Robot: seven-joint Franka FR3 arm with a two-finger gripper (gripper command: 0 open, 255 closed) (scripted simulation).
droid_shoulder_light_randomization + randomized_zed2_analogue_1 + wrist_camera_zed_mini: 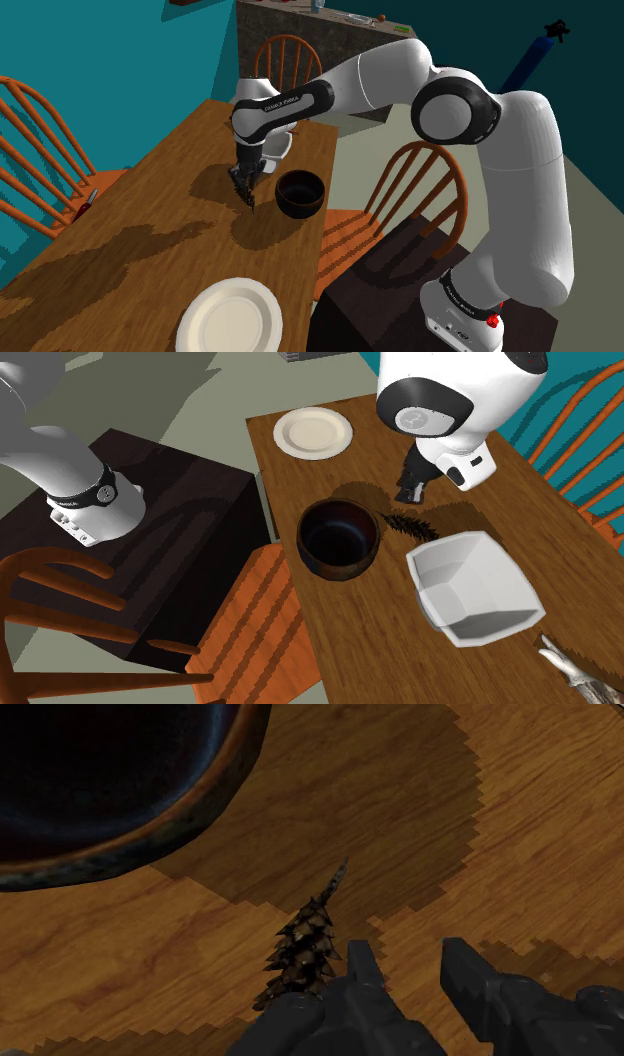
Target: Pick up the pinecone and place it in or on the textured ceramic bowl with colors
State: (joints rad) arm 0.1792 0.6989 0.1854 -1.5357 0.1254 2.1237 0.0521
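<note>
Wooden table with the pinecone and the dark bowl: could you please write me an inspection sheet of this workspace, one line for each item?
Surface: wooden table, with the arm's shadows on it.
Job's things: pinecone lies on the table beside the dark bowl, not in it.
Clutter: white plate; white angular bowl; a greyish object at the table's edge, kind unclear.
Grippers: the gripper is open and low over the table; the pinecone is beside one finger, not between the two.
Cables: nothing seen.
Surroundings: orange wooden chairs, dark stand, teal walls.
</note>
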